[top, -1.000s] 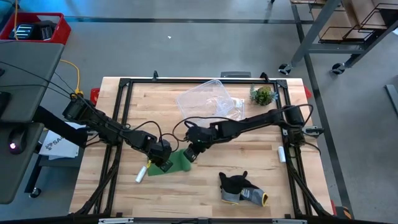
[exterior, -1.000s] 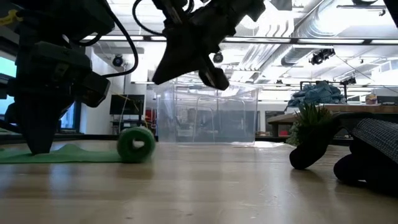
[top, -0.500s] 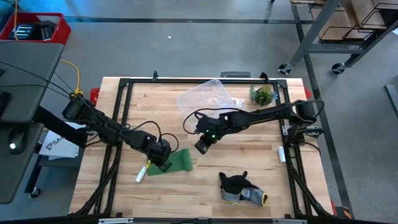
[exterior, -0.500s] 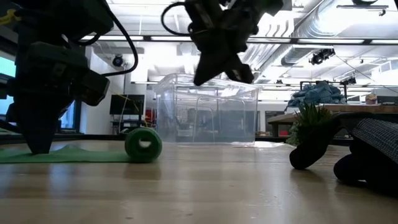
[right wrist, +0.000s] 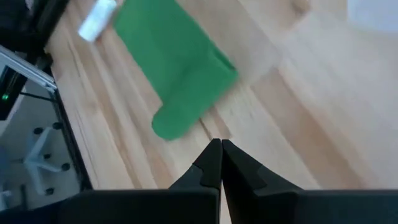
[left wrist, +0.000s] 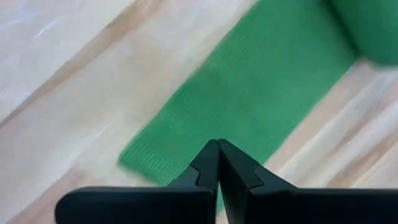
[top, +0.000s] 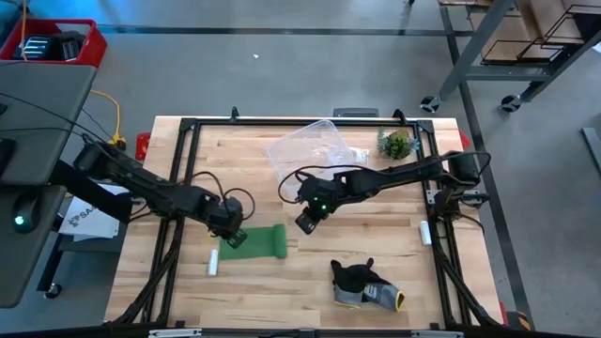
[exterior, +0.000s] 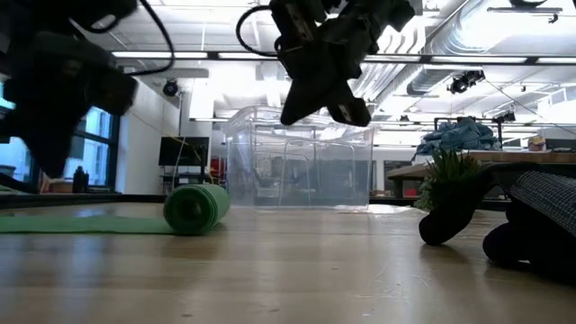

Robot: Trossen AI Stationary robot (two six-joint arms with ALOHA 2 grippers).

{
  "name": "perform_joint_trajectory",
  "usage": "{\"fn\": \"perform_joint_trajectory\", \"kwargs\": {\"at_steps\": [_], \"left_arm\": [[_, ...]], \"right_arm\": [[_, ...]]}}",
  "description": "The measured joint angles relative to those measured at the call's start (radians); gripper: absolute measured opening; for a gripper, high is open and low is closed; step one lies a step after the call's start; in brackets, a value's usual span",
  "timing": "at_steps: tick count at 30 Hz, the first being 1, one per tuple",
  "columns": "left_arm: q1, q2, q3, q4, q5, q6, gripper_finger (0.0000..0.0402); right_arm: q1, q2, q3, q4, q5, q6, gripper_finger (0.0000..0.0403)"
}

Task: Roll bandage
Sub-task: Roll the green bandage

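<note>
A wooden table (top: 376, 253) seen from straight above, with two dark robot arms reaching in from 9 and 3 o'clock. The bright green bandage (top: 264, 241) lies a little toward 7 o'clock from the table's centre: a flat strip running toward 9 o'clock, with its 3 o'clock end wound into a small roll. From table height the roll (exterior: 193, 208) stands on the wood with the flat strip trailing away beside it.

The left tool (top: 234, 237) sits over the strip's 9 o'clock end, its two fingers pressed together and holding nothing; its wrist camera shows the joined fingertips (left wrist: 219, 163) above the green fabric near the strip's end. The right tool (top: 305, 222) hangs above the table just toward 2 o'clock from the roll, fingers likewise pressed together and empty, apart from the bandage (right wrist: 177, 74).

A small white cylinder (top: 213, 264) lies near the strip's end, toward 7 o'clock. A clear plastic container (top: 315, 148) sits toward 12 o'clock, a small green plant (top: 396, 144) toward 1 o'clock, and a dark grey glove (top: 366, 284) toward 5 o'clock
</note>
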Motion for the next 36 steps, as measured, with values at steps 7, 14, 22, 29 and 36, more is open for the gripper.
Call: {"fn": "perform_joint_trajectory", "kwargs": {"at_steps": [7,14,22,29,36], "left_arm": [[-0.092,-0.06,-0.039,-0.081,-0.044,-0.053,0.0001],[-0.161,-0.06,-0.092,0.031,-0.058,-0.055,0.0],[-0.175,-0.059,-0.154,0.071,-0.099,-0.119,0.0],[-0.177,-0.059,-0.161,0.14,-0.09,-0.178,0.0],[-0.188,-0.029,-0.164,0.096,-0.079,-0.179,0.0]], "right_arm": [[0.041,0.123,-0.001,0.083,-0.061,0.175,0.0],[0.101,0.195,0.0,0.183,0.045,0.469,0.0],[0.134,0.265,0.0,0.262,0.161,0.673,0.0],[0.156,0.284,0.0,0.299,0.21,0.676,0.0],[0.184,0.284,0.0,0.313,0.237,0.726,0.0]]}}
